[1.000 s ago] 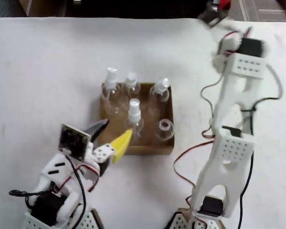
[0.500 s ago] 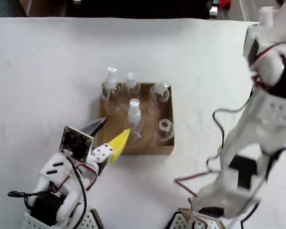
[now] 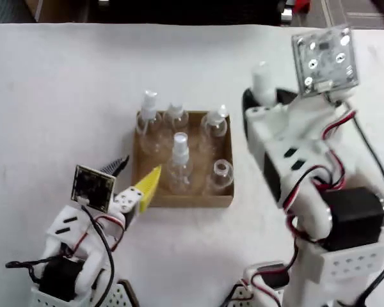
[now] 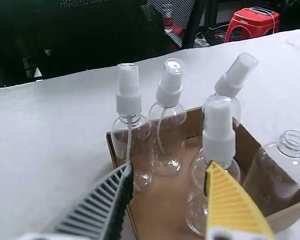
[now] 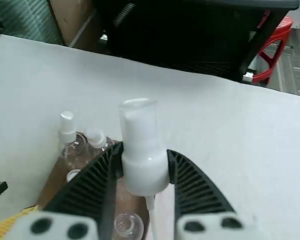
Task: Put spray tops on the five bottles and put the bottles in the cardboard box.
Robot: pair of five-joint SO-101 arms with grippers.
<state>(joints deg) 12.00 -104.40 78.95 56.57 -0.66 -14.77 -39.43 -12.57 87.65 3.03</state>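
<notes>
I had the last spray top (image 5: 139, 125) clamped upright between the black fingers of the right gripper (image 5: 144, 150), its thin tube (image 5: 151, 215) hanging down between them. In the high view it sat up in the air off the right side of the cardboard box (image 3: 192, 200), level with the box's far right corner and not over any bottle. The one open bottle (image 3: 222, 171) stood in the box's near right corner, its bare neck uncovered, well apart from the held top and lower than it.

The other four bottles were already in the box with tops on. Three stood along its far side (image 3: 148, 121) (image 3: 176, 115) (image 3: 214, 125), the right one with its top leaning. One stood in the middle (image 3: 179, 163), just left of the open bottle.

The left gripper (image 3: 139, 167) was spread wide and holding nothing at the box's near left corner. Its yellow finger (image 4: 230, 210) reached over the near rim close in front of the middle bottle, and its dark ribbed finger (image 4: 102, 205) lay outside the box's left wall.

The box rested on a white cloth-covered table (image 3: 64, 83). Beyond the table's far edge the room was dark, with black mesh chairs (image 4: 170, 25) and a red stool (image 4: 252, 20) on the floor.
</notes>
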